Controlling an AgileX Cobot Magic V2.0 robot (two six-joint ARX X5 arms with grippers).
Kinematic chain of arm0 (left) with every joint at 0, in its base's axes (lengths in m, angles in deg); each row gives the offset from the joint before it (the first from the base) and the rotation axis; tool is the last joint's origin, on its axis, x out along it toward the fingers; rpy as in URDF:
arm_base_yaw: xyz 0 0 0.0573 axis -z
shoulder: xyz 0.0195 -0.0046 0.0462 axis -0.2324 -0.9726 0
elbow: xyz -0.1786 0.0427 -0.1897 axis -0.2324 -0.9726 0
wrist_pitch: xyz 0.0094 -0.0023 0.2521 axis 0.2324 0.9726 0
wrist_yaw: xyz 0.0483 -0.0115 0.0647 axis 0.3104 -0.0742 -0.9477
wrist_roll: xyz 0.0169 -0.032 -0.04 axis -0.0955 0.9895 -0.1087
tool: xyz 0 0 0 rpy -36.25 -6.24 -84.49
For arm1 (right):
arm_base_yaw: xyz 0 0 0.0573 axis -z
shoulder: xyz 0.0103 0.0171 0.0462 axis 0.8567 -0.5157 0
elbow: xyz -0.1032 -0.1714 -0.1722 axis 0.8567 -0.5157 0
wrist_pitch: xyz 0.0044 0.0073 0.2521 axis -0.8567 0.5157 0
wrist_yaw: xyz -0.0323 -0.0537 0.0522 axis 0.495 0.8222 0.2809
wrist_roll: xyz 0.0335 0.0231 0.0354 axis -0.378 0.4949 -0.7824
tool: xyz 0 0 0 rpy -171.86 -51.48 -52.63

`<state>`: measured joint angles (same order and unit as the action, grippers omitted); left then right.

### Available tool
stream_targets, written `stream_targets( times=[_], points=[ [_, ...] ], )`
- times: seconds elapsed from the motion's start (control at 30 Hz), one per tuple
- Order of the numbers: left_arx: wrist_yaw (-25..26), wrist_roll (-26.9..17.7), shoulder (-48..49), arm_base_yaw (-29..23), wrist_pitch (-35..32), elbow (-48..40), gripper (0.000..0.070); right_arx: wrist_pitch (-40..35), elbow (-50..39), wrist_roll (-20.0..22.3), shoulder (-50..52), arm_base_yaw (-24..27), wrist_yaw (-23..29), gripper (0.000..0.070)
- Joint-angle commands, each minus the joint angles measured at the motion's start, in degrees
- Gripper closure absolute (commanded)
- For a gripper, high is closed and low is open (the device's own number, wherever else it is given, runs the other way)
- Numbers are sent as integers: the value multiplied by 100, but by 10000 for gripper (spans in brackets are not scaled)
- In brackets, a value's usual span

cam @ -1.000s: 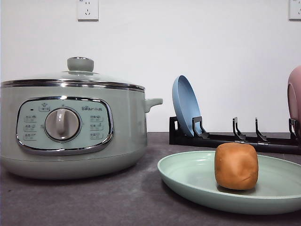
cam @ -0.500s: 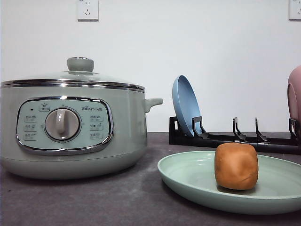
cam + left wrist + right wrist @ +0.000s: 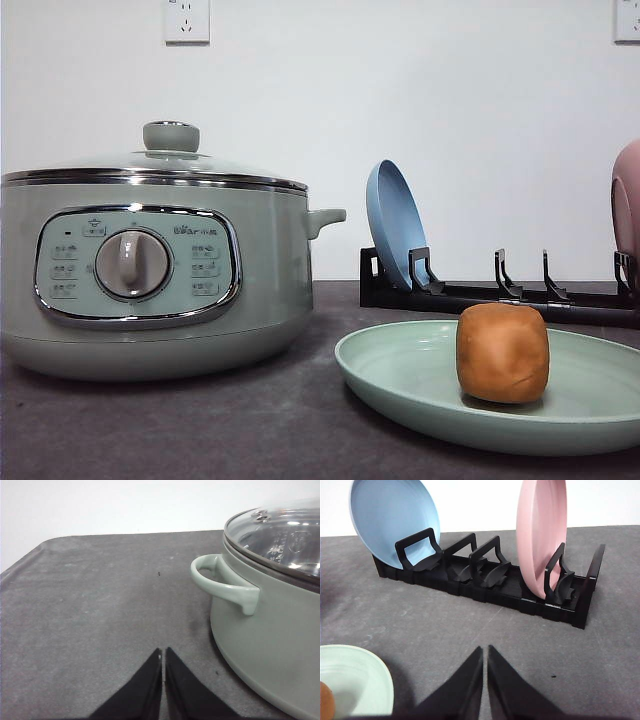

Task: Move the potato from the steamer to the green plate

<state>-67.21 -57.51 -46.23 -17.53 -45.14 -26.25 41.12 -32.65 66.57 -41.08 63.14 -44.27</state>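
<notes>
Front view: stood on a dark grey, faintly mottled tabletop (image 3: 200, 430) against a plain white wall (image 3: 450, 100), with one socket (image 3: 187, 20) high above the pot and part of another (image 3: 627, 20) at the far right edge. Steamer (image 3: 150, 270) on the left, glass lid (image 3: 160, 165) seated, knob on top, dial on the panel. To its right, nearer the camera, lay the green plate (image 3: 400, 375), with the potato (image 3: 502, 352) resting upright on it, toward the middle. Behind, a black dish rack (image 3: 500, 295) by the wall, holding a blue plate (image 3: 393, 225) on edge at its left end and a pink plate (image 3: 627, 210) at the right edge.

Left wrist view: looked over bare grey matting with a rounded far corner, white wall beyond. Left gripper (image 3: 163, 652) hung low over the surface, fingers pressed together to a hairline seam, holding nothing. Steamer's side handle (image 3: 225, 582) and lidded rim just beside.

Right wrist view: same grey surface, rack square ahead with blue and pink plates leaning in its slots. Right gripper (image 3: 485, 650) likewise closed tip to tip, empty. Green plate's rim and a sliver of potato (image 3: 326, 702) at the corner near the fingers.
</notes>
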Motion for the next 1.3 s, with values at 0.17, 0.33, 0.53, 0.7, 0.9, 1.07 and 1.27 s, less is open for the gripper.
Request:
stream_targets(
  times=[0.17, 0.33, 0.53, 0.7, 0.9, 1.07, 1.27],
  points=[
    [-11, 13, 12, -2, 42, -116, 698, -9, -26, -55, 15, 9, -4, 699],
    [-11, 12, 11, -2, 42, -116, 698, -9, -26, -55, 15, 9, -4, 699],
    [-11, 12, 12, -2, 42, -116, 698, -9, -26, -55, 15, 9, -4, 699],
    [-11, 11, 12, -2, 42, -116, 698, -9, -26, -55, 15, 9, -4, 699],
    [-11, 12, 12, -2, 42, -116, 698, -9, -26, -55, 15, 9, -4, 699],
    [-11, 11, 12, -2, 42, -116, 698, -9, -26, -55, 15, 9, -4, 699],
    [-11, 12, 12, -2, 42, -116, 698, -9, -26, -55, 15, 9, -4, 699]
  ],
)
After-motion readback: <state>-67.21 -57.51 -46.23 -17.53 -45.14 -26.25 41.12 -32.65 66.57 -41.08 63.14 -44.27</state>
